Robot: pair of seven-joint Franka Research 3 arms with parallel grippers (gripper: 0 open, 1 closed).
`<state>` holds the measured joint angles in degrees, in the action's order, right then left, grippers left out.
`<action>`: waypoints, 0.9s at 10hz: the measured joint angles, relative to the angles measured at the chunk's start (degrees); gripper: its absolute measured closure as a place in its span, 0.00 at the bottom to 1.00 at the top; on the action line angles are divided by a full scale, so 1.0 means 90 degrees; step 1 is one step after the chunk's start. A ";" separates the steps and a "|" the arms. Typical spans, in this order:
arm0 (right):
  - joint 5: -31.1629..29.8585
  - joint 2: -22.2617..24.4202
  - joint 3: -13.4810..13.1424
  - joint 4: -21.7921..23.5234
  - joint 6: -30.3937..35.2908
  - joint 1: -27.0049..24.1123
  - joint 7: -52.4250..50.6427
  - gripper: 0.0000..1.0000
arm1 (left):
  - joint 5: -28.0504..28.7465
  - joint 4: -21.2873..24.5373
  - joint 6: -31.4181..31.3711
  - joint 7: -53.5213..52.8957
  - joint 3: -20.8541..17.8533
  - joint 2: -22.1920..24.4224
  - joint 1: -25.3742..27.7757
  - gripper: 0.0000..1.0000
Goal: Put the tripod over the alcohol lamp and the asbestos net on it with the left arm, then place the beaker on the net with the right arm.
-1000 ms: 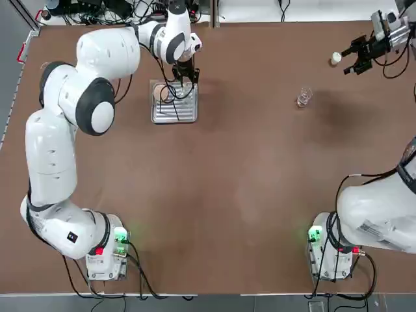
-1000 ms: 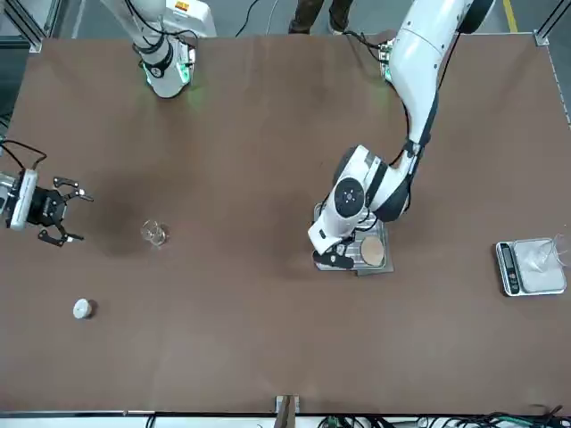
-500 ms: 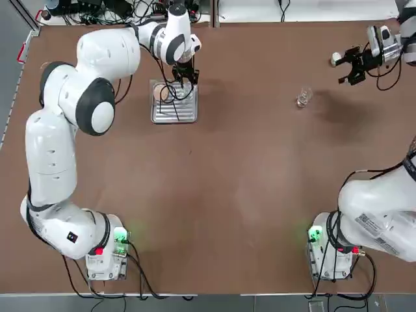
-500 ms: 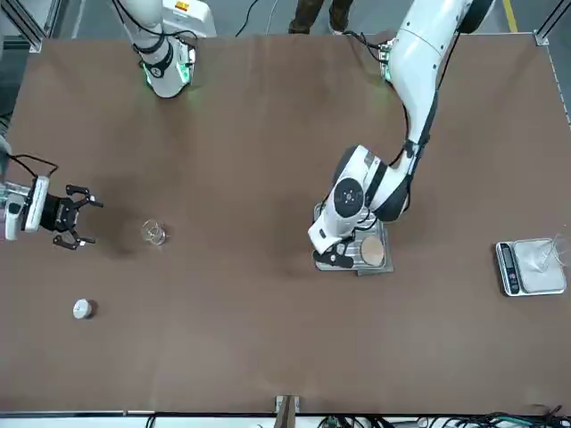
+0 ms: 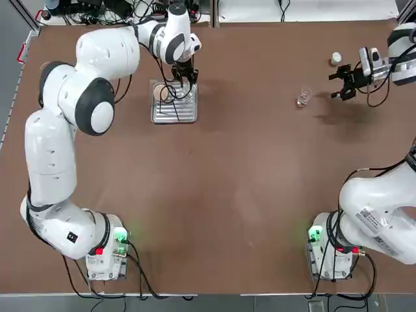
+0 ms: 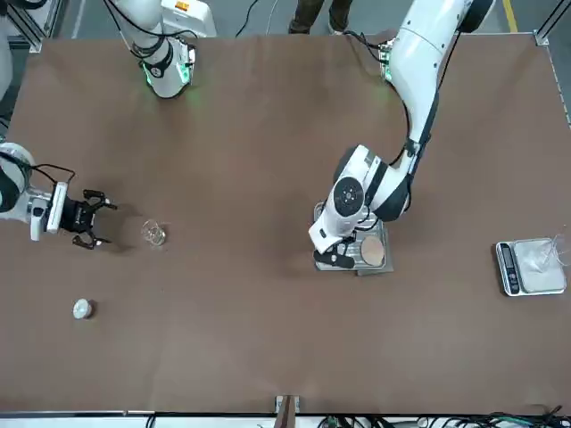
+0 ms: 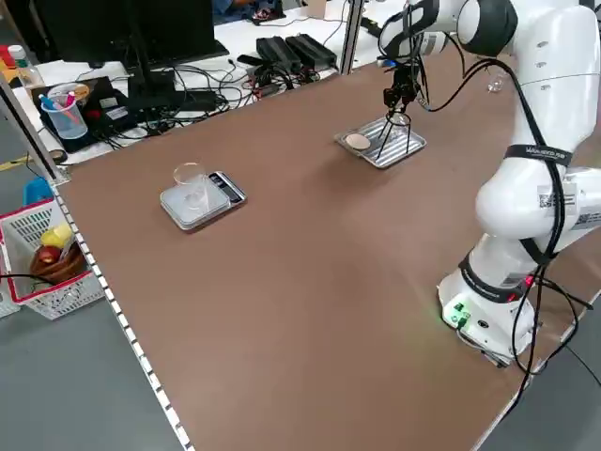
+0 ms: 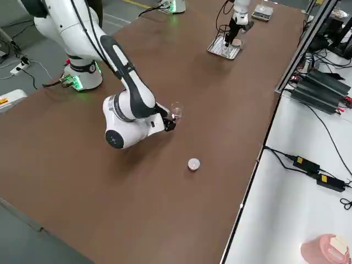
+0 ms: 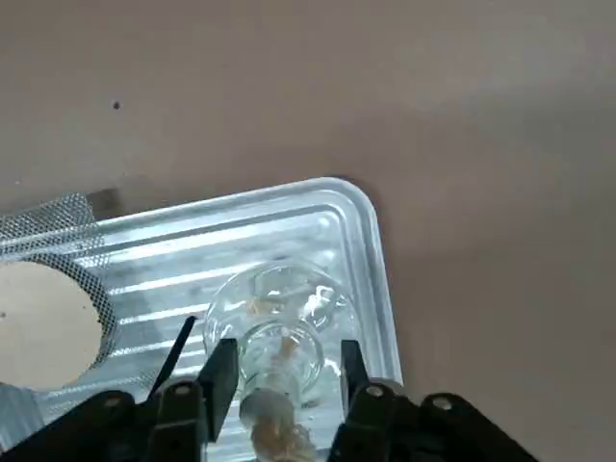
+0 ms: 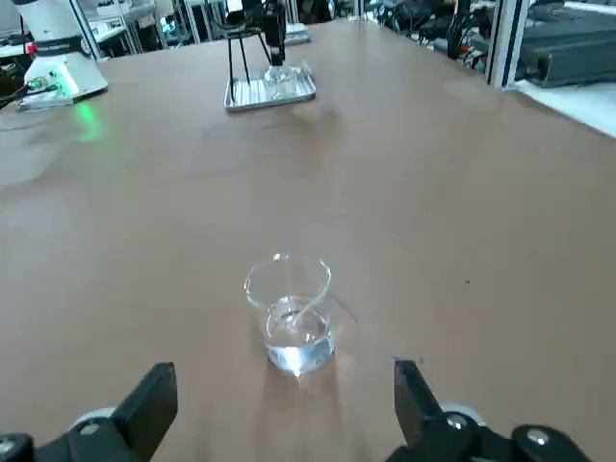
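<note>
Glass sits squarely ahead of the right claw (image 10: 279, 404): the beaker (image 10: 291, 325) stands upright on bare worktop (image 5: 247, 169), centred between wide-spread fingers, near but untouched. Level approach looks clear; a white capped bottle (image 5: 335, 58) lies off to one side. Far across, the left claw (image 5: 184, 79) is half-closed around the alcohol lamp (image 9: 274, 332) in the ribbed tray (image 5: 173, 116).

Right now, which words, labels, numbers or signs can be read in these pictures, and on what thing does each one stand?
No text here can be read.
White label on the right arm, near its base: printed lines, too small to read.
Label on the left arm: too small to read.
Orange patch on the right arm's base: too blurred to read.
Scale: its display shows no digits that can be read.
Beaker, tray: no markings seen.
</note>
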<state>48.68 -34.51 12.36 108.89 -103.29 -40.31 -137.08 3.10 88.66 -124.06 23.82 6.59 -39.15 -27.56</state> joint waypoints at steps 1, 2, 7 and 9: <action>0.0150 -0.0007 0.0033 0.0171 -0.0110 0.0001 -0.0205 0.00 | 0.0000 0.0000 0.0043 0.0000 0.0000 0.0000 0.0000 0.52; 0.0229 -0.0043 0.0051 0.0279 -0.0210 0.0002 -0.0344 0.00 | 0.0001 0.0000 0.0053 0.0000 0.0000 0.0001 0.0000 0.52; 0.0631 -0.0342 0.0055 0.0347 -0.0452 0.0000 -0.0699 0.00 | 0.0003 -0.0001 0.0055 0.0001 -0.0002 0.0022 0.0012 0.63; 0.0745 -0.0393 0.0085 0.0341 -0.0511 0.0001 -0.0714 0.00 | 0.0004 -0.0001 0.0056 0.0001 -0.0003 0.0046 0.0024 0.71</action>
<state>55.38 -38.05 13.12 111.96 -107.88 -40.30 -143.50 3.14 88.64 -123.56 23.82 6.56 -38.73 -27.35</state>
